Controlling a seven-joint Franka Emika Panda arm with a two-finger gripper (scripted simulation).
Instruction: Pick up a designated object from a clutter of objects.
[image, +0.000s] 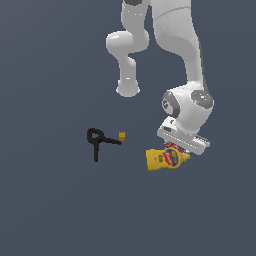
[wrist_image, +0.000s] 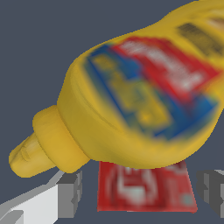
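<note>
The small flat red box with white lettering (wrist_image: 146, 187) lies on the floor, partly under the yellow mustard bottle (wrist_image: 131, 100), which lies on its side over the box's far edge. In the wrist view my gripper (wrist_image: 141, 194) is open and its grey fingers (wrist_image: 70, 193) stand on either side of the box with small gaps. In the exterior view the gripper (image: 175, 148) is low, right behind the mustard bottle (image: 166, 159), with a bit of red showing between them.
A black clamp with a red tip (image: 97, 142) lies towards the exterior view's left, with a tiny yellow cube (image: 122, 135) beside its handle end. Both are well apart from the gripper. The floor is plain dark grey.
</note>
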